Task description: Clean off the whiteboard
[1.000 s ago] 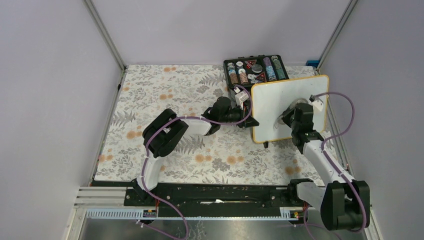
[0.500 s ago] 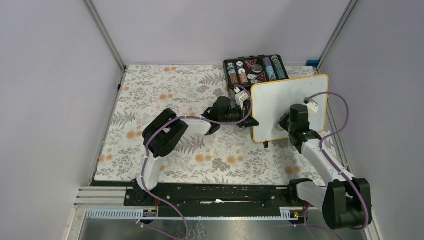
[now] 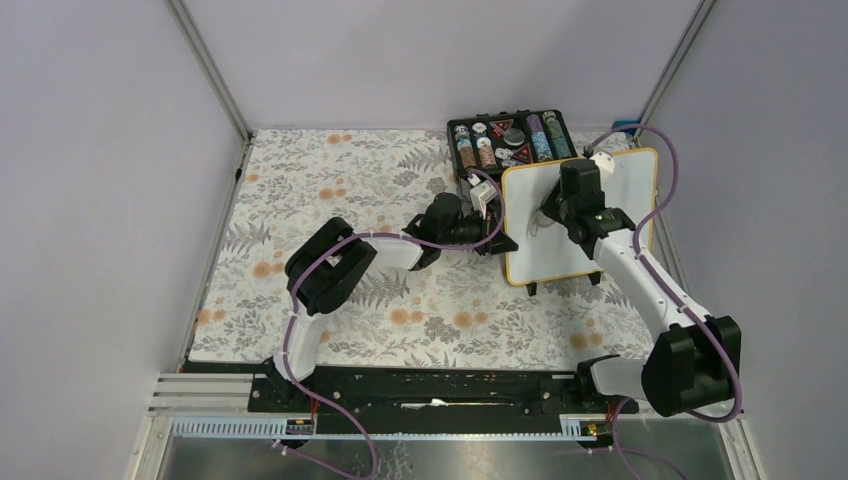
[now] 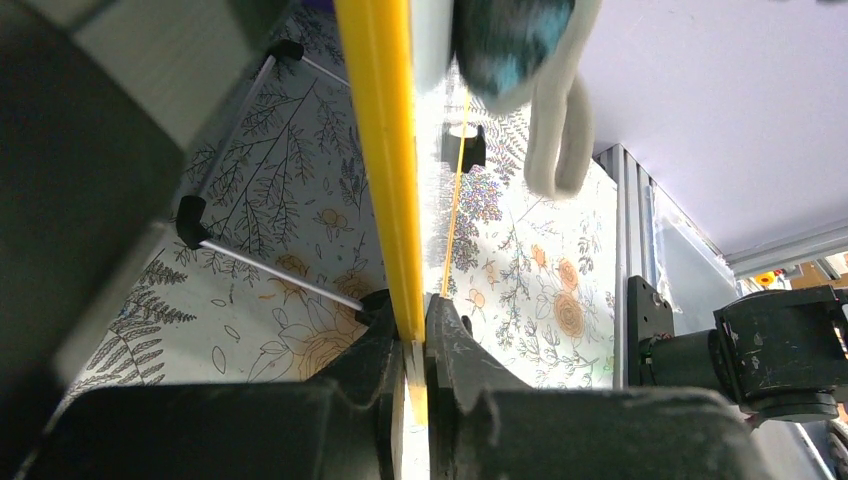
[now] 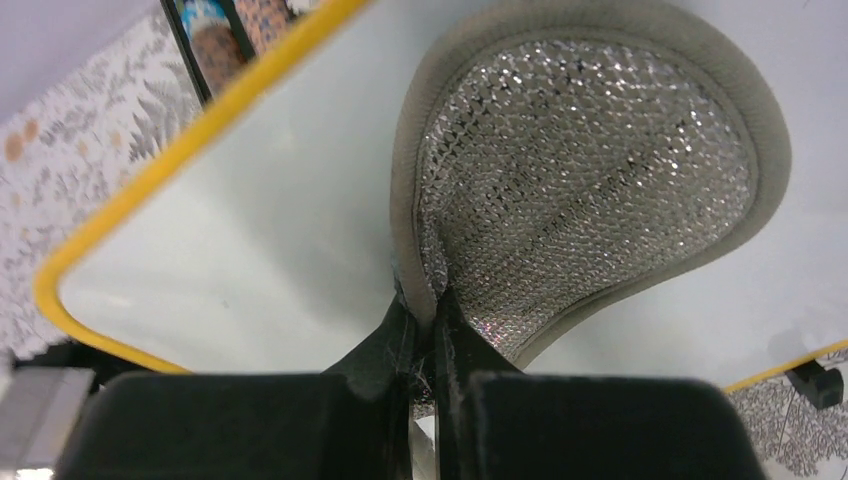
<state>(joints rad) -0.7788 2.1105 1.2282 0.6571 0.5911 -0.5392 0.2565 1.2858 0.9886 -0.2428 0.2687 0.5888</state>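
The whiteboard, white with a thin yellow frame, stands tilted on small black feet at the right of the floral cloth. No writing shows on it. My left gripper is shut on its left edge. In the left wrist view the yellow frame runs down between that gripper's fingers. My right gripper is over the board's upper left part, shut on a wiping pad. The right wrist view shows this round pad, silver mesh with a beige rim, pinched by the gripper against the white surface.
A black case of coloured chips lies right behind the board's top left corner. Pale lilac walls and metal posts close in the floral cloth. A metal rail runs along the right side, and something small and blue sits at the back right.
My right arm has carried the pad up and left across the board, from its lower middle to its upper left part. The left gripper and the board have stayed put.
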